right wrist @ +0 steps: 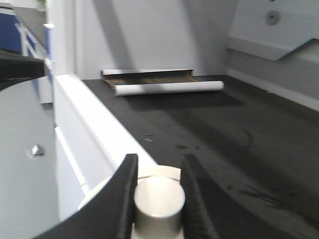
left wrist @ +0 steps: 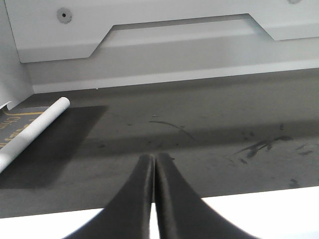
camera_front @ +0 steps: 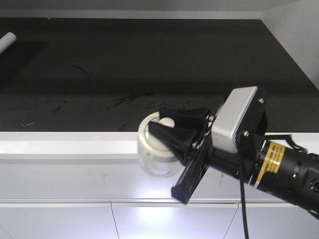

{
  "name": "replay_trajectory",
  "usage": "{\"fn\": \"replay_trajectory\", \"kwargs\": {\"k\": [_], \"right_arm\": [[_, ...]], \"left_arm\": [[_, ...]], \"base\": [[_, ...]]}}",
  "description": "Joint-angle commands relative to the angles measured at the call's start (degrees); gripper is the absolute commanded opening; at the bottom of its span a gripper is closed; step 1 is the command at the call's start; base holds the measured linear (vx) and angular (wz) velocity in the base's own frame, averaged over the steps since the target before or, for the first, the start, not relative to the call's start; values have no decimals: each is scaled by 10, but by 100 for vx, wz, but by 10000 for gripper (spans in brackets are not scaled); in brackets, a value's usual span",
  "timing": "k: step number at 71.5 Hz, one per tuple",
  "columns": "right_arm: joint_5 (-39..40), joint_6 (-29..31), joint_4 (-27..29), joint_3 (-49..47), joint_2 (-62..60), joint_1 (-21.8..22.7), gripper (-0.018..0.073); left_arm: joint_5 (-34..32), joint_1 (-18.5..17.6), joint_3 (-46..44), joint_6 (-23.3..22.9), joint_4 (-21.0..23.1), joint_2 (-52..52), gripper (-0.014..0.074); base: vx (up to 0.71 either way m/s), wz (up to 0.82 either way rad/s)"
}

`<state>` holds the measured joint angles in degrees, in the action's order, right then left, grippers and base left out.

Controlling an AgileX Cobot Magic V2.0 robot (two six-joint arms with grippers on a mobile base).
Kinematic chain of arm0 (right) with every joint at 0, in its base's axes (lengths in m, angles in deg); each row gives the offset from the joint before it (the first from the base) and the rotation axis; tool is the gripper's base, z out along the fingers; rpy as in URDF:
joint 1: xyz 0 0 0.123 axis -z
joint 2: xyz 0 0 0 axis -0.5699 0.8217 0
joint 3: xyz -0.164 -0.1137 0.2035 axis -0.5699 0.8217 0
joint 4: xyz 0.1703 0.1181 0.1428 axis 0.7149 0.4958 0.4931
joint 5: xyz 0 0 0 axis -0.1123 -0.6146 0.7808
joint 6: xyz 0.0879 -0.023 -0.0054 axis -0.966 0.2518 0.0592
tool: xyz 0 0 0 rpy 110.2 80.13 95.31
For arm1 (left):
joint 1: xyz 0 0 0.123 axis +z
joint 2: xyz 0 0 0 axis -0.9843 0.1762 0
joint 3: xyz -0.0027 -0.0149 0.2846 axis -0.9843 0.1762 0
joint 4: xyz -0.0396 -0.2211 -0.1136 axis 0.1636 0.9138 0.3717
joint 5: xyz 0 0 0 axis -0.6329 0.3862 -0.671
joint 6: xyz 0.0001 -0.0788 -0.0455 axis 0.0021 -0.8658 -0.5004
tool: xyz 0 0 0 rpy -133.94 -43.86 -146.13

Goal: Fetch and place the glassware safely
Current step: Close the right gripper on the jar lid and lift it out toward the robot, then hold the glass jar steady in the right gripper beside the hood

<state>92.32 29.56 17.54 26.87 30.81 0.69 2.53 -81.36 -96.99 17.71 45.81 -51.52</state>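
Pinching the round central knob (right wrist: 159, 199) on the cream-white lid (camera_front: 149, 122) of the small squat clear glass jar (camera_front: 152, 157) between the two black fingers (camera_front: 184, 115) of the right tool (right wrist: 158, 167), clenched on the knob from both sides. Holds the jar lid-uppermost at the white front lip (camera_front: 65, 142) of the dark matte desk (camera_front: 149, 64), with the blurred glass body showing in front of that lip; it is hanging clear. Reaches in from the lower right on the right arm (camera_front: 294, 172), forearm low, grey camera box (camera_front: 234, 119) on top of the wrist, yellow label (camera_front: 271, 159) behind it, tool aimed left. Keeps the left tool (left wrist: 153, 194) squeezed tight on nothing, fingertips touching, low over the same lip and pointed across the desk toward the white back wall (left wrist: 164, 55). Leaves well apart, at the far left of the desk, a white cylindrical tube (left wrist: 35, 129) lying beside a shallow flat tray (right wrist: 147, 74).
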Motion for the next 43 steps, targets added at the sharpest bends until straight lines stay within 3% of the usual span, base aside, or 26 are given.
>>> {"fn": "replay_trajectory", "kwargs": {"k": [1,43], "right_arm": [[32,2,24,-16,-17,-23,-3],[38,0,25,-16,-17,-29,-3]], "left_arm": [[-41,0,-16,-4,5,0,-7],[-41,0,-16,-4,5,0,-7]], "base": [[0,0],[0,0]]}}
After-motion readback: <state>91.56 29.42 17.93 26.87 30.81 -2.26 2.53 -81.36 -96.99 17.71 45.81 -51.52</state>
